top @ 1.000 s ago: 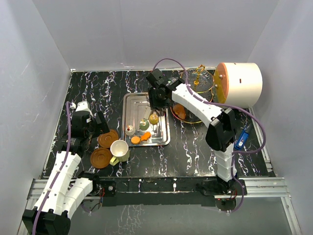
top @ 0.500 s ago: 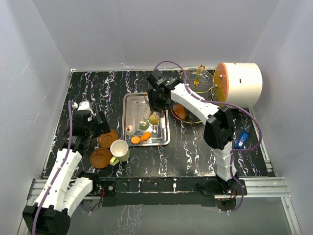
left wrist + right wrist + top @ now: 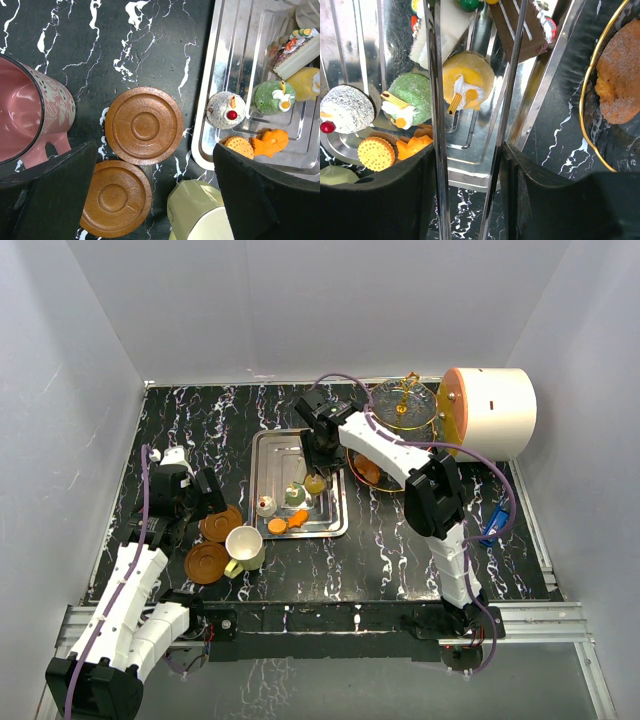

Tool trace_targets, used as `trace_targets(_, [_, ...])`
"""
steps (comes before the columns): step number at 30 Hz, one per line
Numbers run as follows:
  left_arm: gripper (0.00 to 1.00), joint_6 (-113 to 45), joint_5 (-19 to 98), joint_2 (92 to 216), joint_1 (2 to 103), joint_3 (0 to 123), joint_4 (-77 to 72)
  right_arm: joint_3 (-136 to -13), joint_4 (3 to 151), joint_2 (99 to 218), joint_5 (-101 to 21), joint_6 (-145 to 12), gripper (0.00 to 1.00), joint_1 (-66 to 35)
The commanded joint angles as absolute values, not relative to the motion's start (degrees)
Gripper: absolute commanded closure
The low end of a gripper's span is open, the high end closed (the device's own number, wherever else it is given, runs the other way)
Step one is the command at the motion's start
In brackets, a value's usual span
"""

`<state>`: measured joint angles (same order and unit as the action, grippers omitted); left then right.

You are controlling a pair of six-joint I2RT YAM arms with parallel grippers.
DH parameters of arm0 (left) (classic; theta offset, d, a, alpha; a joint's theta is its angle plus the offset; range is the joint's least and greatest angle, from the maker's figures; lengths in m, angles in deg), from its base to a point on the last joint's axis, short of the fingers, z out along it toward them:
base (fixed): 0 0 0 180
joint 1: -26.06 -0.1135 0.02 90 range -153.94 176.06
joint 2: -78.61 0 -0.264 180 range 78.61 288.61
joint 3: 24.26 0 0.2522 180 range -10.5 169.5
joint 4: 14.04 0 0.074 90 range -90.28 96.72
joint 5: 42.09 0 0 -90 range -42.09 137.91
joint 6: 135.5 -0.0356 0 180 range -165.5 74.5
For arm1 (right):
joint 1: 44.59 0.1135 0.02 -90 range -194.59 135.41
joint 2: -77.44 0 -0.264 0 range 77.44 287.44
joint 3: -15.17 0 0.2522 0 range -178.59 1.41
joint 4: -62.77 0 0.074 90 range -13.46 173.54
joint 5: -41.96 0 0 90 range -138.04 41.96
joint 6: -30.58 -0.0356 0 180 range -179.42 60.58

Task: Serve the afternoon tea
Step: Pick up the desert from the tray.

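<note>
On steel tray (image 3: 268, 455), 3 o'clock side: yellow cake (image 3: 468, 80). Judged soft, light, crushable; take low on flanks, gentle squeeze. Domed, cream swirl and wafer stick on top. Right gripper (image 3: 468, 147) holding metal tongs astride it, not pinching. Left gripper (image 3: 152, 170) spread wide, empty, over saucers (image 3: 144, 126).

Fixed overhead view from the near edge; both wrist views close, straight down, overlapping on the steel tray (image 3: 250, 40).
</note>
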<state>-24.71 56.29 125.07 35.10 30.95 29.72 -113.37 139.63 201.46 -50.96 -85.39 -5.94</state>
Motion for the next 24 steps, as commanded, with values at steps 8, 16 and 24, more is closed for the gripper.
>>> trace_targets(8, [0.01,-24.67,57.69,123.88,35.33,31.22,30.11,-116.37,137.24,197.45,-53.50,-84.88,0.62,-5.70])
trace_targets(16, [0.01,-24.67,57.77,123.96,35.34,31.18,30.18,-112.81,134.03,192.99,-55.20,-86.50,0.64,-5.73])
trace_targets(24, [0.01,-24.58,57.76,123.79,35.31,31.09,30.22,-110.79,133.77,190.93,-57.02,-87.90,0.65,-5.82])
